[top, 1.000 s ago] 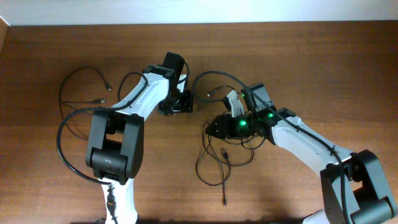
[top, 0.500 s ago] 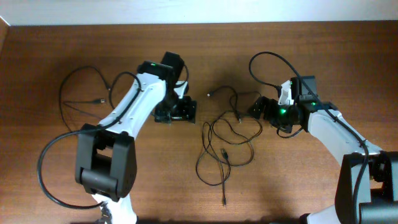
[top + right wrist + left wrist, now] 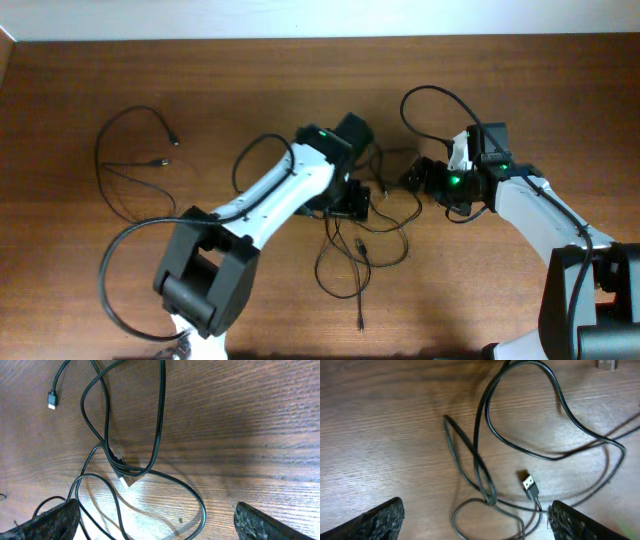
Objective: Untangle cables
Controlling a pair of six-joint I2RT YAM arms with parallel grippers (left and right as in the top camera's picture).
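Left arm has swung right since half a second back: the left hand [image 3: 352,204] now sits over the top edge of the cables [image 3: 360,245], where before it was well to their left. The right hand [image 3: 422,178] hasn't shifted in that half second. A full second back it was over the bundle; now it's just off the bundle's right side.

In the left wrist view we see the left hand [image 3: 475,522] spread wide, one finger in each bottom corner, nothing pinched. The cables [image 3: 485,485] cross in a tight twist on the surface [image 3: 380,420], between the fingers and just ahead of the tips. A USB plug [image 3: 529,482] lies beside that twist, nearer the right-side finger. We see no contact.

The right hand [image 3: 157,522] is also spread wide and holds nothing. The cables [image 3: 160,420] lie ahead of it in overlapping loops, with one plug at the crossing and a small connector [image 3: 51,399] at far upper left.

A loose cable [image 3: 130,165] lies flat at far left, well apart from both hands.
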